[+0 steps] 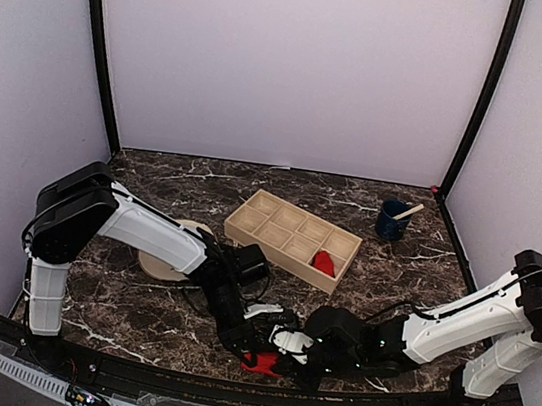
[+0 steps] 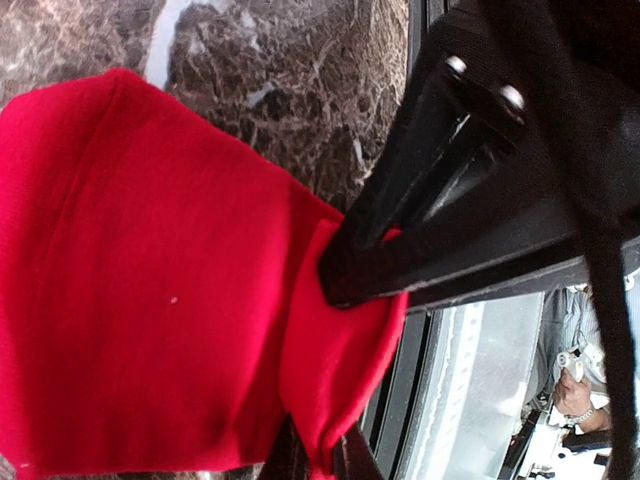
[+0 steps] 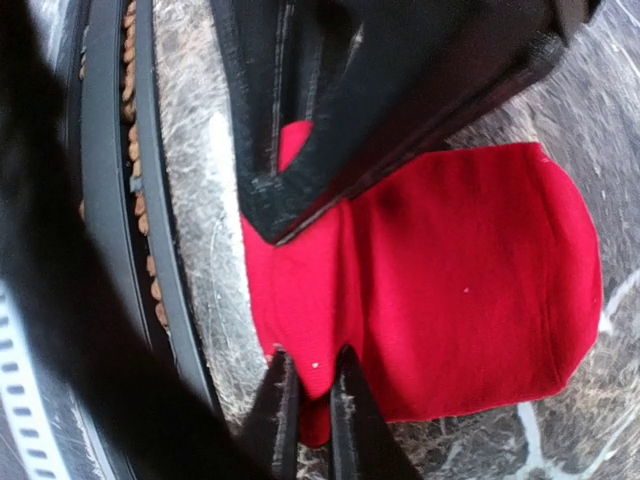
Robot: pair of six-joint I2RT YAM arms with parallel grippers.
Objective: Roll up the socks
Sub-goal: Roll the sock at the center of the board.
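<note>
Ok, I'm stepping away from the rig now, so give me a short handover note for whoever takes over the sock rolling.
Left gripper: shut on the near edge of the flat red sock.
Right gripper: shut on that same edge, close beside the left.
Things: the sock lies at the table's near edge. A red bundle sits in the near-right compartment of the wooden tray.
Done: one sock seemingly rolled and stowed.
Left: roll this one; only its edge is turned up.
</note>
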